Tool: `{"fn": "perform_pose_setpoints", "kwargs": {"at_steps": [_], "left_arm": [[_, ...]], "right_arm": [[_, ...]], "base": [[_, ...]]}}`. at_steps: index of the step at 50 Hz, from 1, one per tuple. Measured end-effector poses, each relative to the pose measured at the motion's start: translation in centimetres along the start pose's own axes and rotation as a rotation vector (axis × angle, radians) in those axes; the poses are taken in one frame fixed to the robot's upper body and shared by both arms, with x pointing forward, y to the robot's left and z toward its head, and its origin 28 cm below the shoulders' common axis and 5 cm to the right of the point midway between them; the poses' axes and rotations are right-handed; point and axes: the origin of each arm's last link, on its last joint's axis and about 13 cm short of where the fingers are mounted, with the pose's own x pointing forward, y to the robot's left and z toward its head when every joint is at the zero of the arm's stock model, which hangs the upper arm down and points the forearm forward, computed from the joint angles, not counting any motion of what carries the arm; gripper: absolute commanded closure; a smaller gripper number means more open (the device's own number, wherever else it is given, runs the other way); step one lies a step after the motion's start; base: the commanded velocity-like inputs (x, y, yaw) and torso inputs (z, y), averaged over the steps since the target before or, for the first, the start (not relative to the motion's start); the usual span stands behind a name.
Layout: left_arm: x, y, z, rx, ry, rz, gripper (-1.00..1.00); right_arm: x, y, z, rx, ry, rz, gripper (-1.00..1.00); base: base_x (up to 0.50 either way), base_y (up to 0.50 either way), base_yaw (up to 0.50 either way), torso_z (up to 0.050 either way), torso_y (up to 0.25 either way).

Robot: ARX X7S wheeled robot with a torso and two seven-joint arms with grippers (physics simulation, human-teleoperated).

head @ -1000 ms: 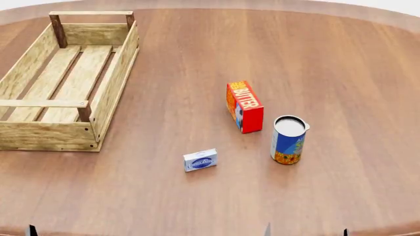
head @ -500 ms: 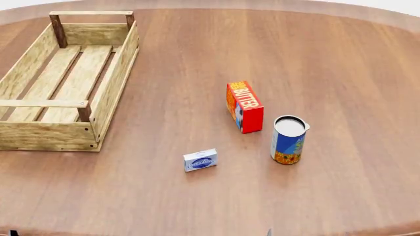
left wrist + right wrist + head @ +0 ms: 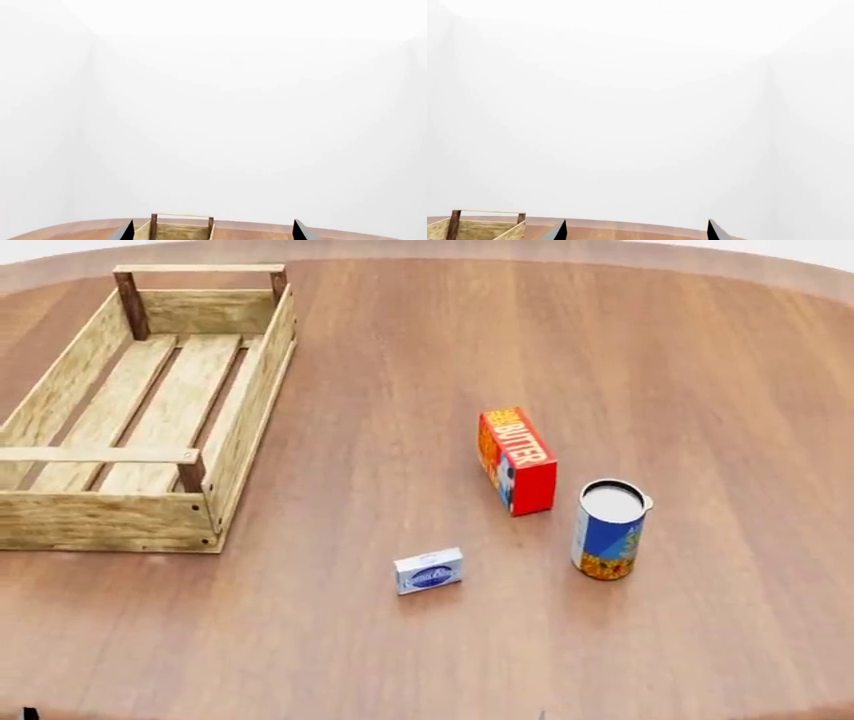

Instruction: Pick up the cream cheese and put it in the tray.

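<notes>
Two dark fingertips of the left gripper stand wide apart with nothing between them; the right gripper is likewise spread and empty. Both wrist cameras look nearly level across the table toward a white wall, so the arms are raised, pointing forward. Neither gripper touches anything, and both are well apart from the cream cheese, which lies flat on the table, near its front edge in the head view. Right of it stand a butter box and a can. At far left sits the tray.
</notes>
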Motion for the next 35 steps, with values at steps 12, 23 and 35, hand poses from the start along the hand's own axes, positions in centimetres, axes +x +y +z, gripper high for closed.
{"fn": "perform_pose_setpoints", "kwargs": {"at_steps": [12, 23, 35], "left_arm": [[0.01, -0.04, -0.03, 0.003, -0.001, 0.0, -1.0], [0.05, -0.04, -0.11, 0.004, -0.001, 0.002, -1.0], [0.05, -0.04, -0.15, 0.007, -0.003, 0.002, -1.0]], "right_arm": [[0.01, 0.03, -0.03, -0.004, -0.001, 0.0, -1.0], [0.01, 0.04, 0.0, -0.009, -0.005, -0.003, -1.0], [-0.01, 0.06, 0.02, -0.017, -0.008, -0.003, -1.0]], "base": [[0.04, 0.09, 0.0, 0.0, 0.0], [0.04, 0.11, 0.0, 0.0, 0.0], [0.05, 0.13, 0.0, 0.0, 0.0]]}}
